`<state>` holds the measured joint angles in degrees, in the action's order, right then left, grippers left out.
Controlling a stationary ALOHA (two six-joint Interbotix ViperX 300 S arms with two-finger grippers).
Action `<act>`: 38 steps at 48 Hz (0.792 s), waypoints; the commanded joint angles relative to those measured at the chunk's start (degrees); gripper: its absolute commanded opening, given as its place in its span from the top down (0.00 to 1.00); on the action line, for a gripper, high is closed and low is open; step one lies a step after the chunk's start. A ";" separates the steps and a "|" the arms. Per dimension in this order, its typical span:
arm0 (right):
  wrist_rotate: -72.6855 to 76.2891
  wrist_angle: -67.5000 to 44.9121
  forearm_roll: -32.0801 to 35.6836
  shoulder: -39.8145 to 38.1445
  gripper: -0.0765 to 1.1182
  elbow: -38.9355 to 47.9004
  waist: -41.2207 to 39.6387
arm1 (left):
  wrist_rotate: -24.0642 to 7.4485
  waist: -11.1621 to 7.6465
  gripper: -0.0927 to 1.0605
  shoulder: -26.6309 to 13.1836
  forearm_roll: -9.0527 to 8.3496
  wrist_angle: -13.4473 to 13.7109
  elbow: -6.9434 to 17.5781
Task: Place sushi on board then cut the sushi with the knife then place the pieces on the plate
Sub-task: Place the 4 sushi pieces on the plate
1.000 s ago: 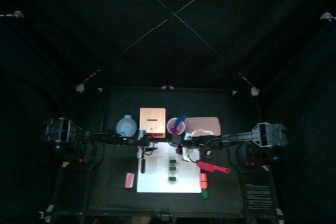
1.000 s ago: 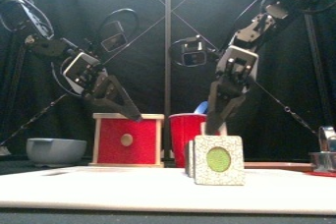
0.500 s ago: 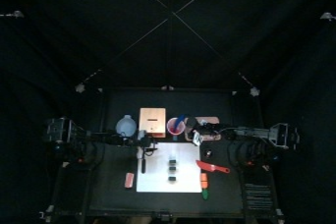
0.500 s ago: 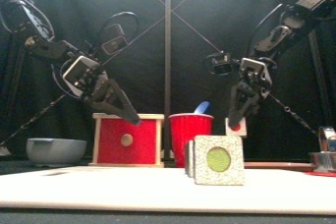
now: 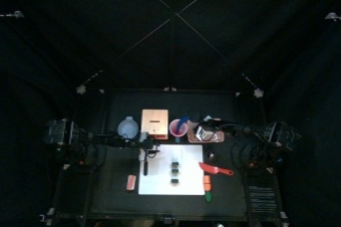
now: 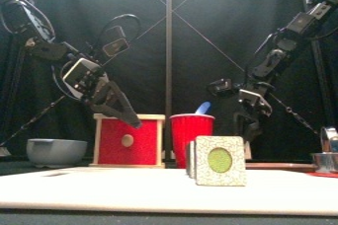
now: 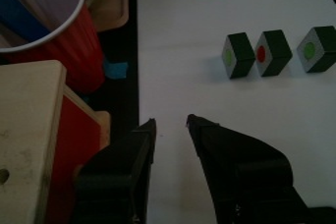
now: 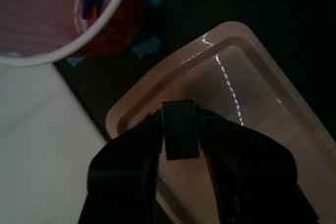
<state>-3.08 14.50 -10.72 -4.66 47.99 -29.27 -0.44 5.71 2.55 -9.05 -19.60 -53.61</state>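
Observation:
Three dark green sushi pieces stand in a row on the white board, one of them near and large in the front view. My right gripper is shut on another dark sushi piece and holds it over the pink plate, which lies behind the board. My left gripper hovers open over the board's back left part, holding nothing. The red knife lies at the board's right edge.
The red cup with the blue knife stands behind the board, between the wooden box and the plate. The blue-grey bowl sits at the far left. The metal cutter is at the right.
My right arm has swung from above the board back and to the right, carrying a sushi piece over the pink plate and lowering. The left arm has stayed put.

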 commanded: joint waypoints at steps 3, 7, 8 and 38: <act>-0.09 0.26 0.62 -1.93 0.23 -0.70 -0.35 | 0.00 0.18 0.28 0.35 0.00 -0.18 0.79; -0.09 1.93 0.70 -3.78 0.23 -0.88 0.00 | 0.00 0.18 0.28 0.26 0.09 -0.18 0.79; -0.09 2.46 0.70 -4.39 0.23 -0.88 0.00 | 0.00 0.18 0.28 0.35 0.00 -0.18 0.79; 0.00 4.13 1.93 -1.76 0.23 -11.87 27.42 | 0.09 0.18 0.28 0.44 0.09 1.76 0.62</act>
<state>-3.08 19.60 -8.53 -7.12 39.38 -4.39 -0.44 5.71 2.55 -9.05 -17.67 -53.61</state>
